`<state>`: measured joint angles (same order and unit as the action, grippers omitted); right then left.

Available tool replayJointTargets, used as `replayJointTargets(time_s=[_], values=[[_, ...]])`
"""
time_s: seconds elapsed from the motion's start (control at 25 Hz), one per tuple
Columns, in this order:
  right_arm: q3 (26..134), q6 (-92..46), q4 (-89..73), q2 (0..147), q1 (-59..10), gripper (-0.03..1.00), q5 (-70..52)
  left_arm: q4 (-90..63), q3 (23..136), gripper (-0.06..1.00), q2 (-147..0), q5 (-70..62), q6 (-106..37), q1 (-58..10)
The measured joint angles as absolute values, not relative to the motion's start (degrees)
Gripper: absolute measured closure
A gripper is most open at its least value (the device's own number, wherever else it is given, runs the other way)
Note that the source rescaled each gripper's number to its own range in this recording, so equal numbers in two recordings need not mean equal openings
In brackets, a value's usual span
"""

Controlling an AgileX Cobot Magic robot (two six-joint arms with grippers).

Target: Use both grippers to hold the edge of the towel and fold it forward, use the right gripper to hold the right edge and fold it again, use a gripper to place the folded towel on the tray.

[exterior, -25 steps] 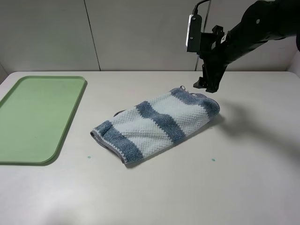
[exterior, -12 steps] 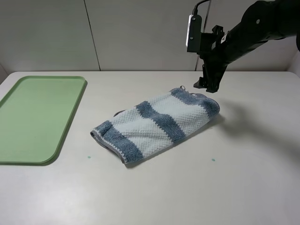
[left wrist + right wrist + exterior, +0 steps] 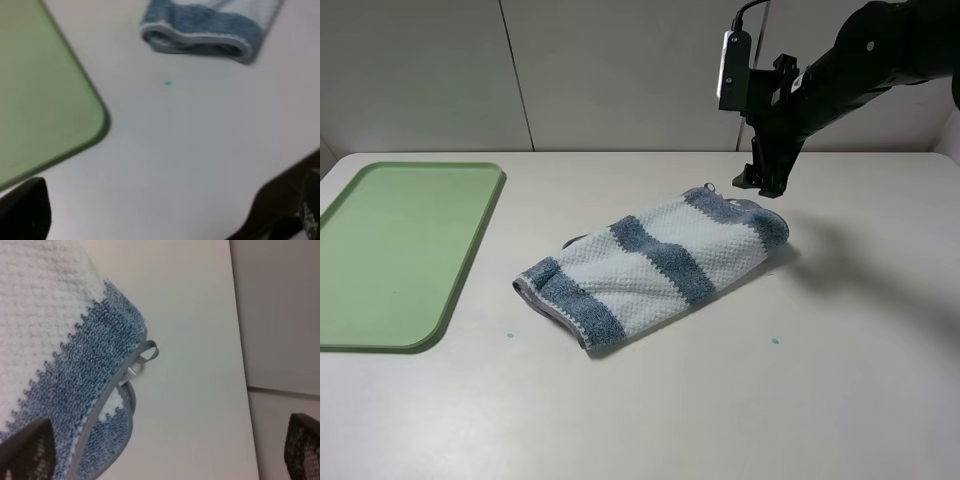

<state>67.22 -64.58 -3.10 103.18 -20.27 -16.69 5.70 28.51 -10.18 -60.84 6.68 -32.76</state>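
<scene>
The towel (image 3: pixel 650 265), striped white and blue-grey, lies folded and slanted mid-table. My right gripper (image 3: pixel 760 185) hovers open well above its far right corner, touching nothing. In the right wrist view both fingertips (image 3: pixel 25 452) stand wide apart over that corner, where the towel (image 3: pixel 55 325) shows its grey hem edge (image 3: pixel 112 395) and a small hanging loop (image 3: pixel 148 352). The light-green tray (image 3: pixel 470 260) lies empty at the left. My left gripper (image 3: pixel 160 215) is out of the high view; its wrist view shows it open and empty above the table, near the tray (image 3: pixel 40 100) corner and the towel (image 3: pixel 200 37).
Two small teal specks mark the table, one (image 3: pixel 775 340) right of the towel's near side and one (image 3: pixel 507 335) between towel and tray. A panelled wall (image 3: pixel 620 70) stands along the table's back edge, close behind the right arm.
</scene>
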Motion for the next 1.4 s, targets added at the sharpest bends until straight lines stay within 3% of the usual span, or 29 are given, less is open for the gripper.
replayJointTargets(time_s=[0.24,0.44,0.84,1.4], values=[[67.22,-61.11,-2.98,103.18,-20.27,-0.03,-16.67,4.29,28.51,-0.05,-10.18,-60.84,5.90,-23.95],[67.22,-57.78,-2.93,103.18,-20.27,-0.03,-16.56,3.61,28.51,-0.05,-10.18,-60.82,5.52,-20.77],[67.22,-52.62,-2.93,103.18,-20.27,-0.03,-16.52,4.00,28.51,-0.05,-10.18,-60.71,5.48,-20.55],[67.22,-21.68,-2.93,103.18,-20.27,-0.03,-19.66,4.15,28.51,-0.05,-10.18,-60.71,5.48,-20.55]])
